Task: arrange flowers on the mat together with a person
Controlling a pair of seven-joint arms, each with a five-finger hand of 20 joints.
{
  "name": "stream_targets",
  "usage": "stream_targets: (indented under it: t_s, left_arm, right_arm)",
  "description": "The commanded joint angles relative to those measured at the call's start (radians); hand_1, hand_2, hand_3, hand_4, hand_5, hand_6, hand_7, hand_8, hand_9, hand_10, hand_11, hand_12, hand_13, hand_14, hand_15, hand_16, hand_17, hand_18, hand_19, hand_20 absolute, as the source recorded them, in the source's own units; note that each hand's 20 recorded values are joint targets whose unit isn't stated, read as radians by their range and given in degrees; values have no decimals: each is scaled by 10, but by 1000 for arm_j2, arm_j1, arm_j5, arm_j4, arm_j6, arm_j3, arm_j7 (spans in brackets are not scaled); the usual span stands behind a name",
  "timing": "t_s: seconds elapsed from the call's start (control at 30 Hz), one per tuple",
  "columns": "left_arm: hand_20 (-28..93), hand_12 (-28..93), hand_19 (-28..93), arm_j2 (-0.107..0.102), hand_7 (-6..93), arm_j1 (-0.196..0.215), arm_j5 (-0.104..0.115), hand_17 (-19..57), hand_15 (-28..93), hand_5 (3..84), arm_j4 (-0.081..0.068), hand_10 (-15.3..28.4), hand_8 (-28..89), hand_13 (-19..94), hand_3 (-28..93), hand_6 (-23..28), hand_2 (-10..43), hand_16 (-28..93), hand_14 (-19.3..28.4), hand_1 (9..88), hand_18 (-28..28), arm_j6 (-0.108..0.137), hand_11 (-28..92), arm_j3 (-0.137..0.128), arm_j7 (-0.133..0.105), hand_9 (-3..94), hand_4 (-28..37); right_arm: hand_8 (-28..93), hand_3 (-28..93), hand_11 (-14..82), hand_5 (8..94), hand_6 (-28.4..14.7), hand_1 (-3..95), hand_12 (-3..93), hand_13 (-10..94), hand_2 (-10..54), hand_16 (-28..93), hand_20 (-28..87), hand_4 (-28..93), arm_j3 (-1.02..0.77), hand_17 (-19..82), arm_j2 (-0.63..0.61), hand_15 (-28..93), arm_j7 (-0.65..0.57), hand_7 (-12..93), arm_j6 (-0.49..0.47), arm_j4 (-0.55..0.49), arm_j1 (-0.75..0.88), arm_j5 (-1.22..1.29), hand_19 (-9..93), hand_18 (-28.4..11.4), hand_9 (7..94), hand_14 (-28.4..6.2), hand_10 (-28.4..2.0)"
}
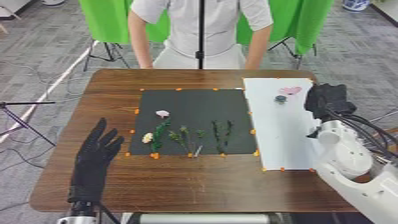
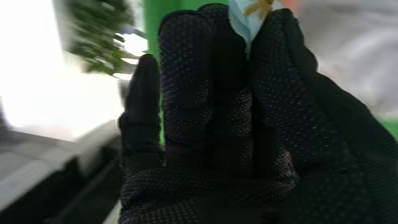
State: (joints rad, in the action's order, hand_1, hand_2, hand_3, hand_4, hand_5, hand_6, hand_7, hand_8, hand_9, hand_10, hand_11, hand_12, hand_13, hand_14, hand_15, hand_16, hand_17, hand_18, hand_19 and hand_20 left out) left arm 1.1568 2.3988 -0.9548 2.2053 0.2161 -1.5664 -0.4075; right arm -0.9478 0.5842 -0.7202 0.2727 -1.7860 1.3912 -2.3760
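Your right robot hand, frame right, pinches the bloom; lower it softly (petals crease) onto the central mat.

Pale blue thing partly beyond the right wrist view's edge.

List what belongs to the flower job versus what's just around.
Job: black rectangular mat; white rectangular sheet; leafy green stems; cream flower head; pink flower head; pale blue petal in right hand.
Around: hanging green cloth; black tripod.
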Motion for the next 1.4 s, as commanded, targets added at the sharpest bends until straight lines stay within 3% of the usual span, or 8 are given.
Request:
stream_targets:
  t_s: [0.03,0.27,0.37,0.67,0.93,1.17,1.4]
  left_arm:
    - [41,121,431,0,118,21,4,-118,233,248,11,128,-99,214,777,-2,45,-17,181,219,232,9,104,-16,14,270,-283]
    - [41,121,431,6,118,8,-1,-118,232,247,8,128,-98,214,778,-3,45,-16,181,218,232,-10,104,-20,30,270,-283]
    - [41,121,431,4,118,2,-2,-118,233,247,8,128,-98,214,778,-3,45,-16,181,218,232,-15,103,-22,33,270,-283]
    - [40,121,431,15,118,-25,-12,-118,233,247,-6,128,-99,214,779,-3,44,-16,181,219,232,-53,104,-27,56,271,-283]
    - [40,121,431,16,119,-36,-18,-118,234,247,-11,128,-98,215,779,-4,44,-16,181,219,232,-73,105,-31,72,271,-283]
    - [40,121,432,18,118,-35,-18,-118,232,247,-11,128,-99,214,779,-3,44,-17,180,219,232,-72,104,-31,75,271,-283]
    - [40,121,432,20,118,-36,-17,-118,233,248,-15,128,-99,214,777,-2,45,-16,181,220,232,-72,103,-26,73,271,-283]
  right_arm:
    - [-22,628,106,785,66,590,382,737,-95,327,308,-283,267,213,190,468,187,237,-10,-101,-342,27,637,-128,896,0,-37]
    - [-22,631,106,783,67,588,382,732,-95,330,307,-283,481,208,403,470,315,236,-107,-9,-493,65,634,-125,895,-2,-37]
    - [-21,633,105,782,67,585,381,726,-95,330,306,-283,495,203,474,468,348,236,-186,33,-471,61,631,-125,894,-2,-38]
    - [-29,637,101,767,69,573,380,689,-92,331,305,-283,630,174,519,463,306,235,-275,98,-517,80,618,-128,874,-8,-42]
    - [-51,632,95,732,74,560,353,644,-90,308,312,-283,691,153,522,462,257,247,-264,127,-553,56,603,-129,822,-17,-50]
    - [-69,639,109,690,71,536,337,613,-94,275,322,-283,667,135,527,481,271,261,-315,122,-536,36,590,-135,787,-32,-55]
    - [-77,664,205,655,70,487,261,589,-95,186,334,-283,682,122,527,530,257,256,-311,114,-553,7,582,-142,732,-57,-67]
